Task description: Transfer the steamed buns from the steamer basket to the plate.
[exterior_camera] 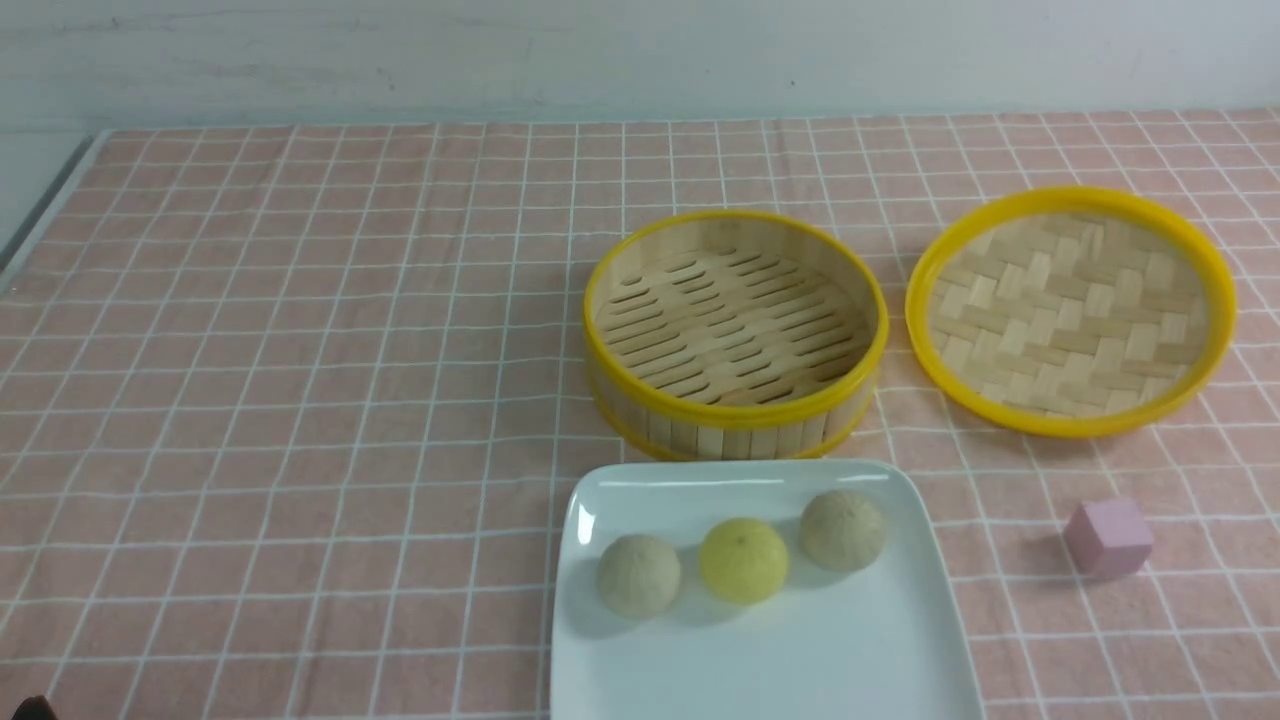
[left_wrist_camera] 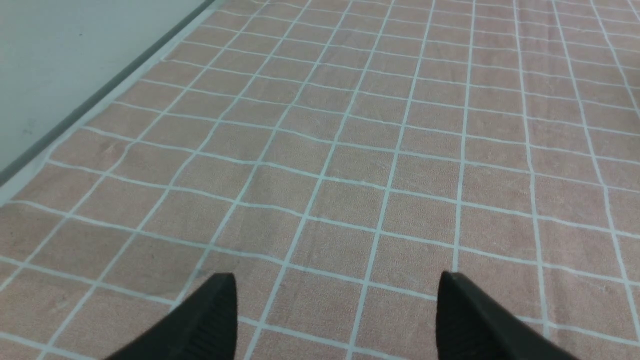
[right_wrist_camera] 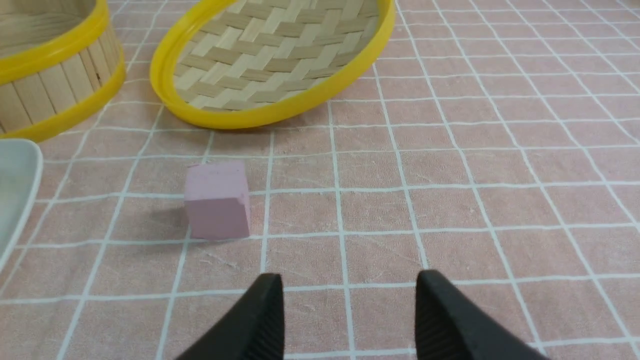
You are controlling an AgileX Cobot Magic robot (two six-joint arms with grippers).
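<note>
All three steamed buns sit on the plate (exterior_camera: 900, 640); both my claws are spread wide with nothing in them.

On the near part of the worktop (exterior_camera: 300, 400), the plate holds a beige bun (exterior_camera: 639, 574) on the left, the yellow bun (exterior_camera: 743, 560) in the middle and another beige bun (exterior_camera: 842, 530) on the right, in a row. The steamer basket (exterior_camera: 735, 410) stands just beyond the plate's far edge, its slatted floor bare. To its right lies the woven tray (exterior_camera: 1070, 310), and a pink cube (exterior_camera: 1108, 538) rests nearer, right of the plate. My left claw (left_wrist_camera: 332, 310) hangs over bare checked cloth; my right claw (right_wrist_camera: 347, 310) hangs near the cube. I can read no writing or labels on anything.
</note>
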